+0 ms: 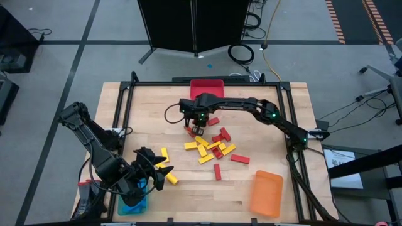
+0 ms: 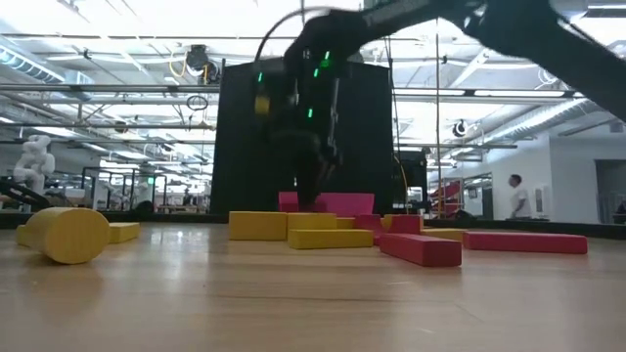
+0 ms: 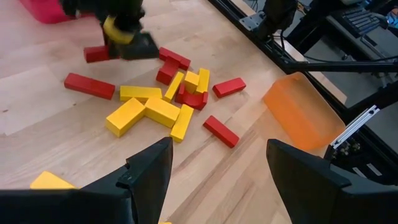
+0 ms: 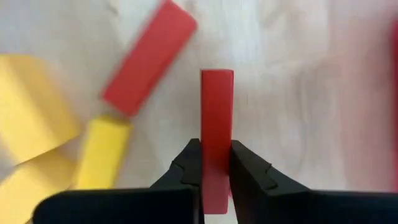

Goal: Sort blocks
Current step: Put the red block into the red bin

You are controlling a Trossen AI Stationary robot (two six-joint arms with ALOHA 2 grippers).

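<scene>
Risk: right gripper (image 4: 216,163) is pinching a red block (image 4: 217,124) edge-on by a thin strip near one end, so it could be pivoting or slipping out on the way to the red bin (image 1: 206,87) at top centre. Its fingers are closed tight on that block, above the pile of blocks (image 1: 211,149) mid-frame. Left gripper (image 3: 214,168) is idling wide open and empty at lower left, by the blue bin (image 1: 134,202).
</scene>
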